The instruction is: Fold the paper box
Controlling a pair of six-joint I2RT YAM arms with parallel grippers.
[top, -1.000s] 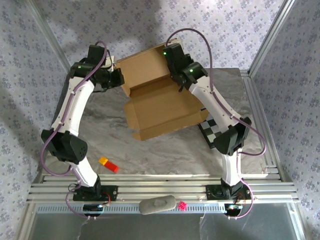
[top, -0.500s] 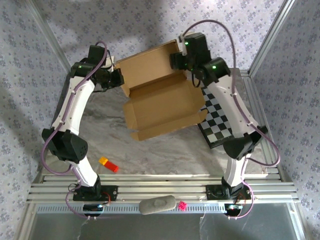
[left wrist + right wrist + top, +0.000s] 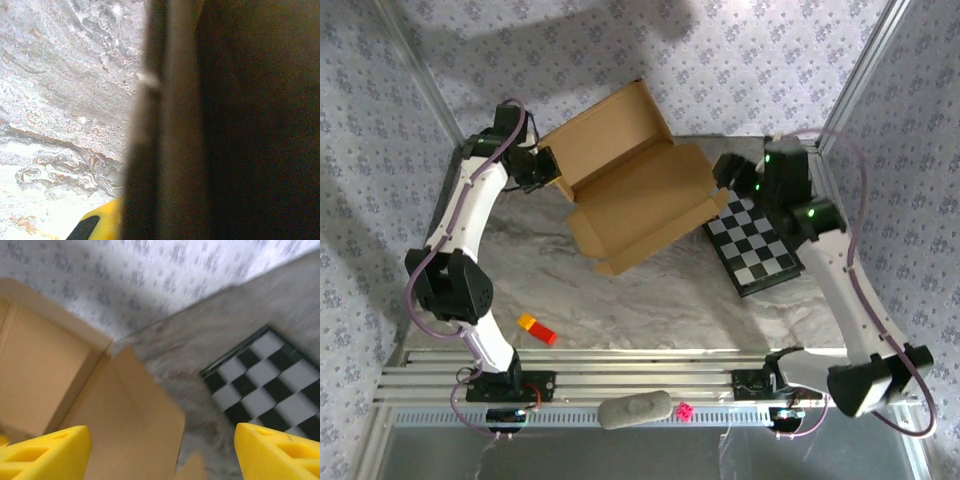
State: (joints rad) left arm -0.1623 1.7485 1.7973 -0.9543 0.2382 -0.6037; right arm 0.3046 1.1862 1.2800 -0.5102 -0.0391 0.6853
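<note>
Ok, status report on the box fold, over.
Left gripper at the paper box, left edge, grip unclear. Right gripper open, off the box. Box open, lid up. Checkered board close beside it.

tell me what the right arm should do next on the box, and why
Probably move the right gripper left to the right edge of the box. It hangs open and empty by the corner of the checkered board, apart from the cardboard, while the left gripper sits at the box's left side beside the raised lid.
</note>
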